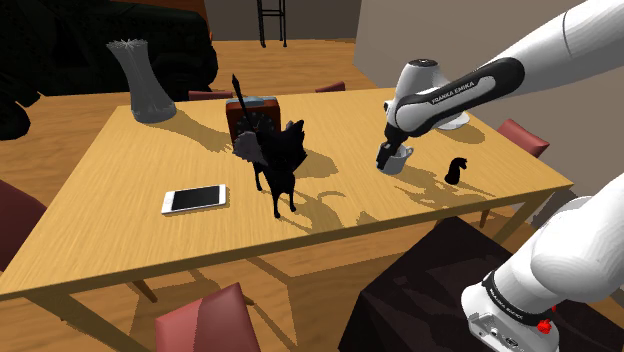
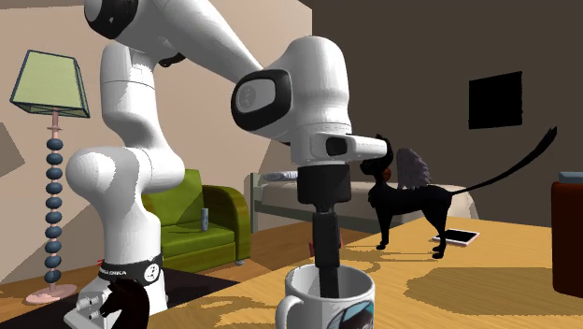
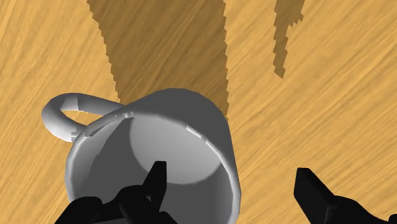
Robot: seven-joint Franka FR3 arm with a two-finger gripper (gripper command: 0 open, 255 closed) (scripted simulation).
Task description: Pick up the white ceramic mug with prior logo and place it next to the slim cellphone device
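Observation:
The white mug [image 1: 401, 160] stands upright on the wooden table [image 1: 120, 240], near the edge at the shoulder view's right. A dark logo shows on its side in the second exterior view, on the mug [image 2: 329, 297]. My black gripper [image 1: 388, 157] points straight down over its rim, open. In the wrist view one finger [image 3: 154, 181] hangs inside the mug [image 3: 159, 137] and the other finger [image 3: 315, 191] stands outside its wall, neither touching, with the gripper [image 3: 231, 170] astride the rim. The slim white-faced phone [image 1: 194, 199] lies flat far across the table; the phone [image 2: 456, 237] also lies beyond the figurine.
A black winged cat figurine [image 1: 278, 160] stands between mug and phone. Behind it sits a brown box [image 1: 252, 112], with a grey vase [image 1: 142, 80] at the far corner. A small black horse-head piece [image 1: 456, 170] stands close beside the mug. Red chairs [image 1: 205, 320] ring the table.

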